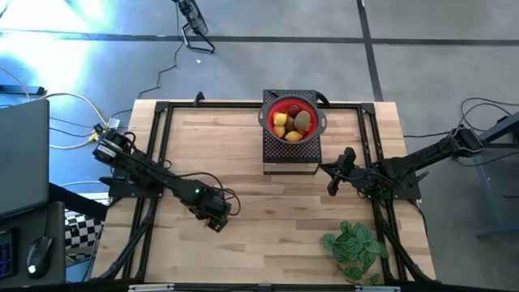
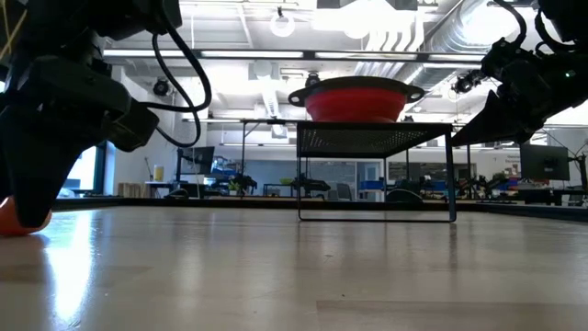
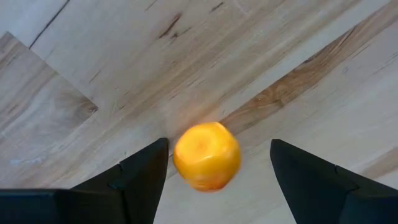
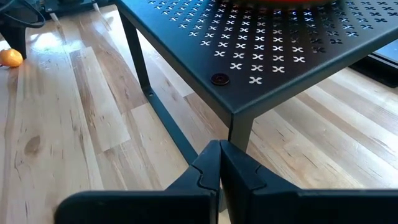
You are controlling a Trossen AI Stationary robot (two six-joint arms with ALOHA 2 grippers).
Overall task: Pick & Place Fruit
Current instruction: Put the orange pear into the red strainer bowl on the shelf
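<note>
An orange fruit (image 3: pixel 206 155) lies on the wooden table (image 1: pixel 243 146), left of the middle; it also shows as the orange fruit (image 4: pixel 10 57) far off in the right wrist view. My left gripper (image 3: pixel 219 146) points down over it, open, one finger on either side, the fruit close beside one finger (image 3: pixel 146 171). From above, my left gripper (image 1: pixel 215 217) hides the fruit. A red bowl (image 1: pixel 270 113) holding yellow, dark red and brownish-green fruit stands on a black perforated stand (image 1: pixel 290 156) at the far middle. My right gripper (image 4: pixel 219 155) waits shut beside the stand's right side.
A green leafy plant (image 1: pixel 355 247) lies at the near right. A black frame (image 1: pixel 162 122) runs around the table's edges. The stand's legs (image 4: pixel 138 56) rise from the table just ahead of my right gripper. Bare wood lies between the two arms.
</note>
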